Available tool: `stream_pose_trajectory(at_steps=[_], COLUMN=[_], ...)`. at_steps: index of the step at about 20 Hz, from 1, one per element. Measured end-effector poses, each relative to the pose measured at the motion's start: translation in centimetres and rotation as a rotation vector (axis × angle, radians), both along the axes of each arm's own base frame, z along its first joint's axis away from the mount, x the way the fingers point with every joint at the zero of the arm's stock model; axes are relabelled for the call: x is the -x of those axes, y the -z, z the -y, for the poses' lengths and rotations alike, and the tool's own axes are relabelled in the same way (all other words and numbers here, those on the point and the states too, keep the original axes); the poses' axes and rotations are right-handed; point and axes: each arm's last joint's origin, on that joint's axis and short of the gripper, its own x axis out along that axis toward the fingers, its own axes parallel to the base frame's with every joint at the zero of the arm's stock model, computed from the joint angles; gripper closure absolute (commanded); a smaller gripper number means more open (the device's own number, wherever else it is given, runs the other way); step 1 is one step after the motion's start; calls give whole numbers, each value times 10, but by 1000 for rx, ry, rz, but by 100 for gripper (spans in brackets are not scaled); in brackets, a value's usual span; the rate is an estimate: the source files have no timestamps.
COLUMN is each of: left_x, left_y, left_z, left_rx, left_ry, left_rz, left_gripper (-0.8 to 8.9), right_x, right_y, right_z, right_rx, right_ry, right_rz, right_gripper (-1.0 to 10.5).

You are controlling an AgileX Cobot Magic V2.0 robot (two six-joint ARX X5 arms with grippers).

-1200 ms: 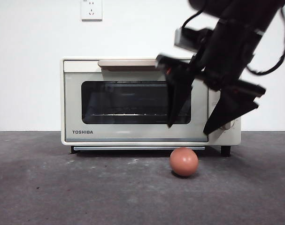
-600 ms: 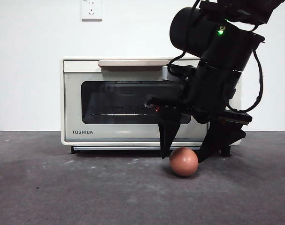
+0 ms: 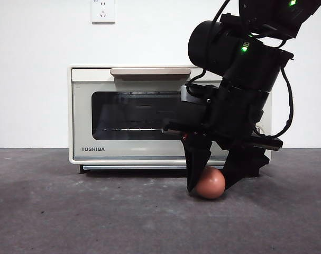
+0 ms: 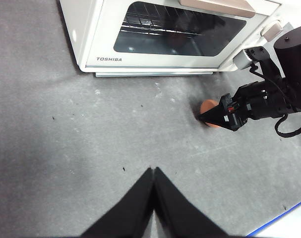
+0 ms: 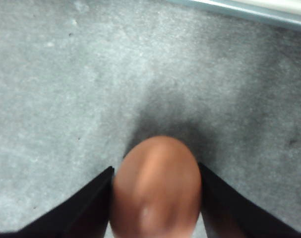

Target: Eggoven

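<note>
The reddish-brown egg lies on the grey table in front of the oven's right end. My right gripper reaches down over it, one black jaw on each side, and it is still closing on the egg. The left wrist view shows the same egg half hidden behind that gripper. The cream TOSHIBA oven stands behind with its dark glass door closed and its tan handle on top. My left gripper hovers shut over bare table, well away from the egg.
A white wall with a power socket rises behind the oven. The right arm's bulk hides the oven's right end and knobs in the front view. A blue strip marks the table's edge near the left arm.
The right gripper has come down from in front of the oven door to table level. Its jaws are closing in around the egg, which shifted slightly to the right.
</note>
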Motion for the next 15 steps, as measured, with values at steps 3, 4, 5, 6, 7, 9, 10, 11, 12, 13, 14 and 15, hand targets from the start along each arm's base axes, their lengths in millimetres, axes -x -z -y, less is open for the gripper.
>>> stream_pose_trajectory(at_steps=[3, 4, 5, 6, 7, 9, 10, 11, 12, 13, 14, 15], left_x=[0, 0, -1, -2, -4, -10, -14, -19, -24, -30, -36, -43], left_y=[0, -1, -1, -2, -2, -1, -1, -1, -2, -4, -7, -12], left_z=[0, 0, 0, 0, 0, 1, 1, 3, 5, 8, 12, 18], left_rx=[0, 0, 1, 2, 2, 1, 2, 10, 16, 24, 33, 41], left_ry=[0, 0, 0, 0, 0, 0, 2, 9, 21, 41, 63, 88], left_rz=[2, 7, 16, 23, 23, 9, 6, 9, 18, 30, 39, 62], left_gripper=[806, 806, 806, 806, 806, 806, 806, 806, 806, 806, 806, 806], right_x=[0, 0, 0, 1, 2, 7, 10, 16, 23, 31, 38, 48], right_y=[0, 0, 0, -1, -2, -15, -24, -39, -51, -67, -78, -93], right_z=[-1, -1, -1, -1, -1, 1, 3, 5, 8, 12, 16, 23], right_rx=[-16, -18, -27, -32, -35, -57, -70, -87, -99, -114, -124, -141], right_ry=[-10, -12, -19, -23, -28, -43, -51, -68, -83, -102, -114, -128], right_rz=[-10, -12, -19, -24, -29, -18, 2, 33, 58, 91, 115, 148], right_gripper=[944, 944, 944, 944, 944, 944, 944, 944, 944, 944, 944, 944])
